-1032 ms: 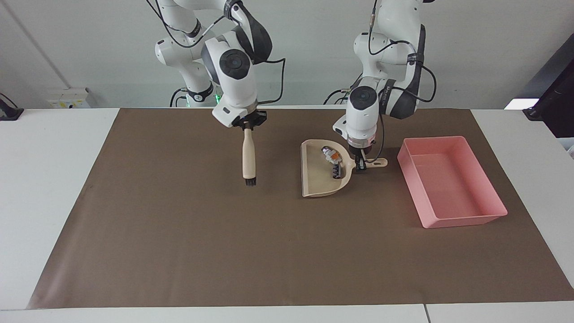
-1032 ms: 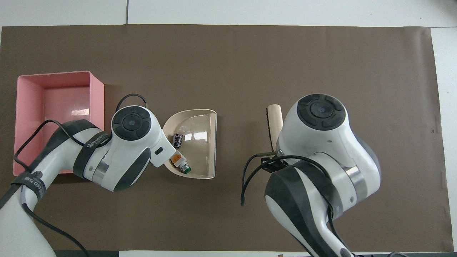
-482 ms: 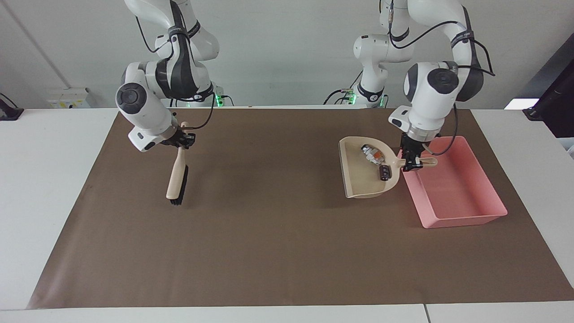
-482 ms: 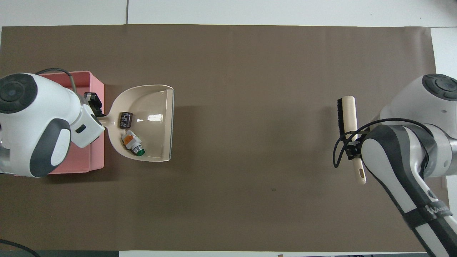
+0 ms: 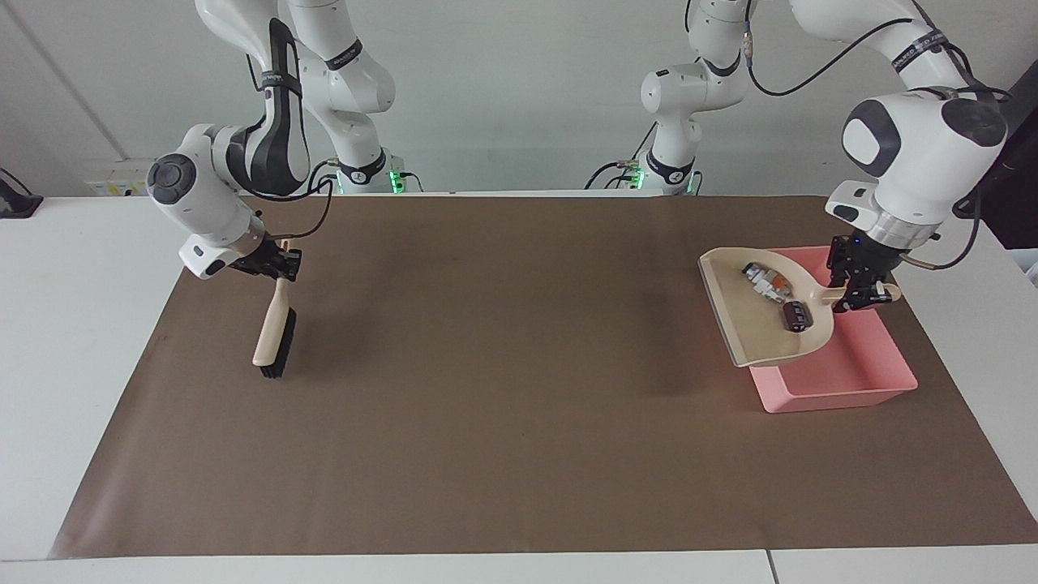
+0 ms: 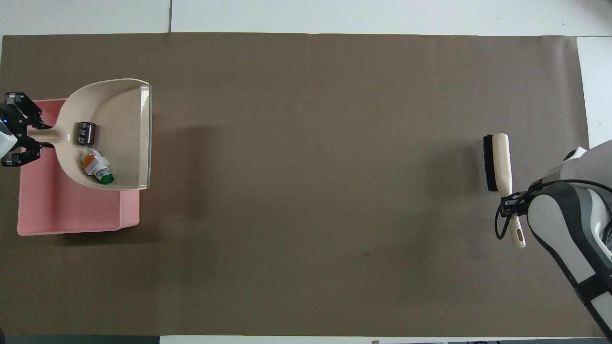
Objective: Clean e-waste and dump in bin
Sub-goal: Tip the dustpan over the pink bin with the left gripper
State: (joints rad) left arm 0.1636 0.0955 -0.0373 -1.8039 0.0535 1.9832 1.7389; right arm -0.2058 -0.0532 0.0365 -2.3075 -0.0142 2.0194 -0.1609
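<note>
Overhead, the dustpan (image 6: 114, 129) covers much of the bin (image 6: 71, 215), so from there it could be resting on it; the facing view shows the dustpan (image 5: 758, 324) lifted clear above the bin (image 5: 843, 377), tilted with its open lip raised toward the right arm's end of the table. The bin sits on the brown mat (image 5: 503, 389) at the left arm's end of the table (image 5: 73, 324).

Both views show the e-waste inside the dustpan: a white scrap with orange and green marks (image 6: 95, 167) and a small black block (image 6: 86, 133), lying near the handle, the black block closer to the handle's root. In the facing view the white scrap (image 5: 765, 280) and black block (image 5: 795, 315) lie right next to each other.

The left end effector (image 5: 859, 280) is over the bin, its fingers clamped on the dustpan's handle; overhead only its dark tips (image 6: 19, 129) show at the frame's edge.

The right end effector (image 5: 276, 264) is over the mat at the right arm's end of the table, well apart from the bin, closed on the handle of a brush (image 5: 272, 337). The facing view shows the brush hanging slanted, bristle end lowest, close to the mat; whether it touches is unclear. Overhead, the brush (image 6: 499, 162) shows its black bristles along one side.
</note>
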